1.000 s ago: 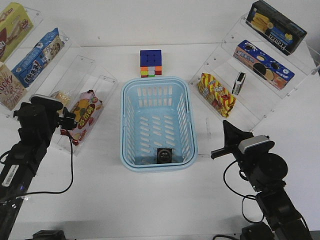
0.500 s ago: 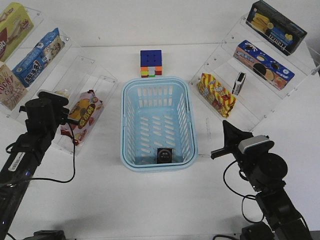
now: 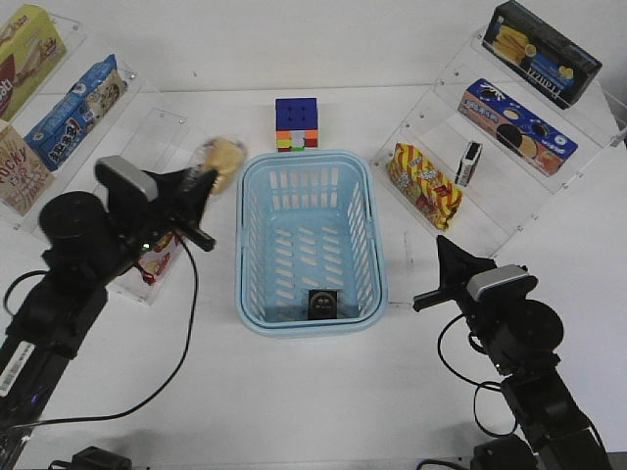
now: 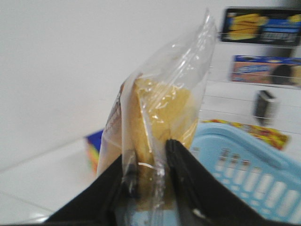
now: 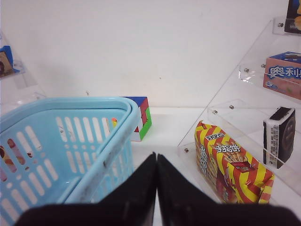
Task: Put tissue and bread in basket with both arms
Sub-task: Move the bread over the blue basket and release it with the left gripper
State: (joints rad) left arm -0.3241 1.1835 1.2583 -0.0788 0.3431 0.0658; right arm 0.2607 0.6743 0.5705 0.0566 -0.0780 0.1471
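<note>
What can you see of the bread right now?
The bread is a small tan-yellow bun sealed in a clear, crinkly plastic wrapper with a label along one edge. The left tool is shut on it, pinching its lower part through the wrapper, so the wrapper's loose sealed end sticks out past the fingers. In the front view the bread looks blurred and is held in the air just left of the basket, near its far left corner, not yet over it. Only the tool touches it.

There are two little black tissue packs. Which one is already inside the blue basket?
The tissue pack lying flat on the basket floor, near its front wall. Its twin stands upright on the clear shelf at the right, beside the red-and-yellow snack bag.
</note>
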